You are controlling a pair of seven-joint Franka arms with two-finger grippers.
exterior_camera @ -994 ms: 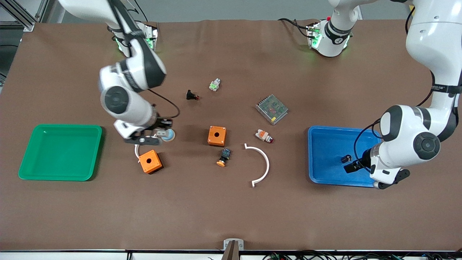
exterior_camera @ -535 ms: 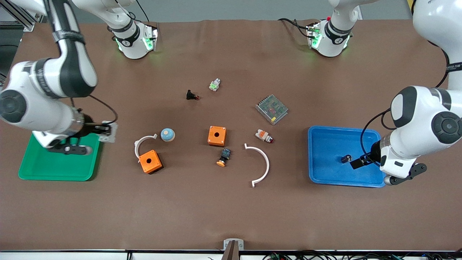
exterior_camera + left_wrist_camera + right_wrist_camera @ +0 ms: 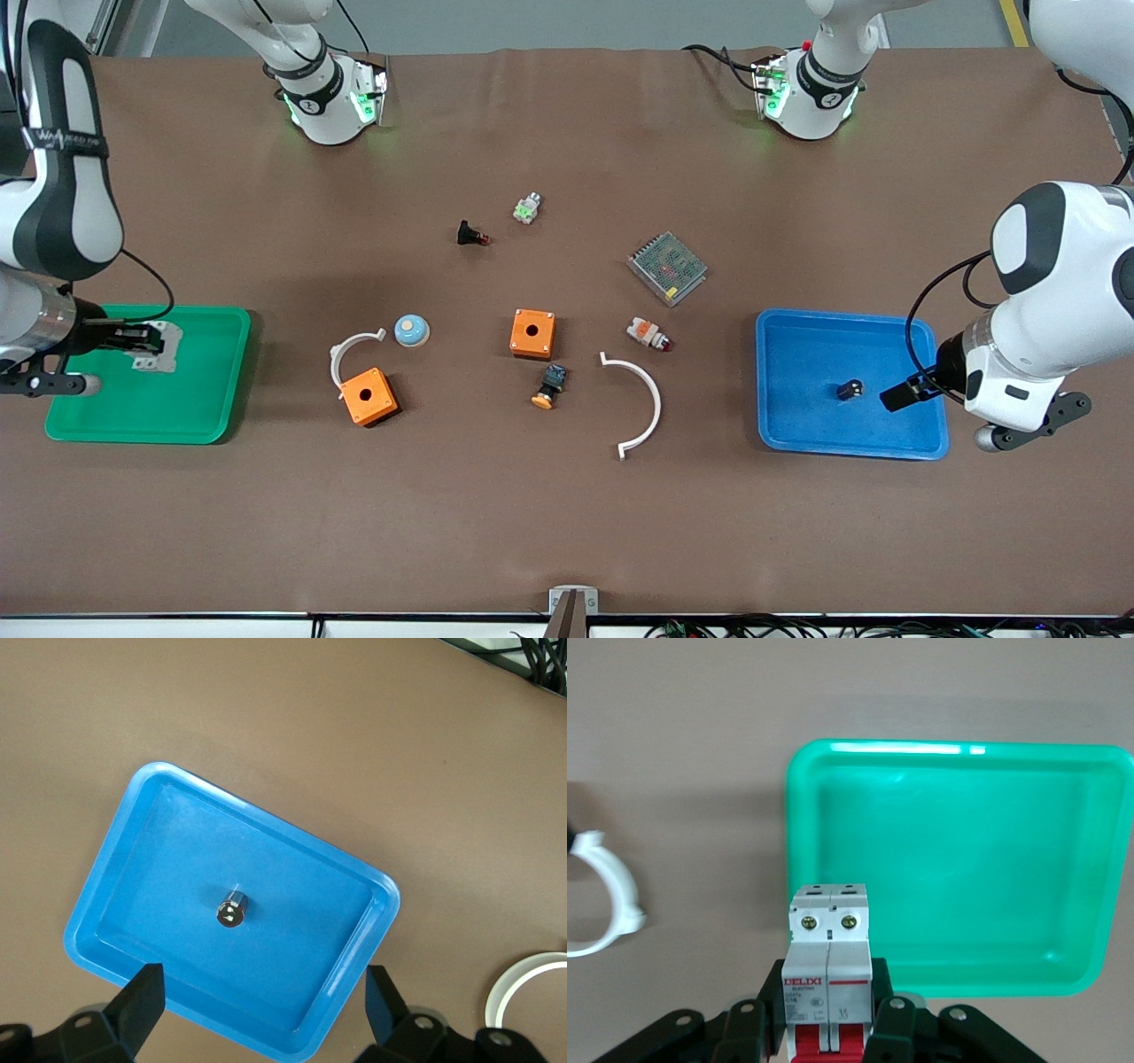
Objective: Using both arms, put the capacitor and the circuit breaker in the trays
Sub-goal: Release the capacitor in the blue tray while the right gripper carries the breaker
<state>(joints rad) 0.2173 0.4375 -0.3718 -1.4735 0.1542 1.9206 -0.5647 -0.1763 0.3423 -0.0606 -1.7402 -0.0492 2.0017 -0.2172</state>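
Observation:
The capacitor, a tiny black cylinder with a silvery top, lies in the blue tray. It also shows in the left wrist view, in the tray. My left gripper is open and empty over the tray's edge toward the left arm's end. My right gripper is shut on the white-grey circuit breaker and holds it over the green tray. The right wrist view shows the breaker between the fingers, red levers toward the gripper, above the tray.
Between the trays lie two orange boxes, a blue-white dome, two white arcs, a mesh-covered metal box, a white-orange-red switch, a black-blue button and a black push-button.
My right gripper has carried the circuit breaker from beside the blue-white dome to over the green tray. My left gripper has drawn back from the capacitor, which stays in the blue tray.

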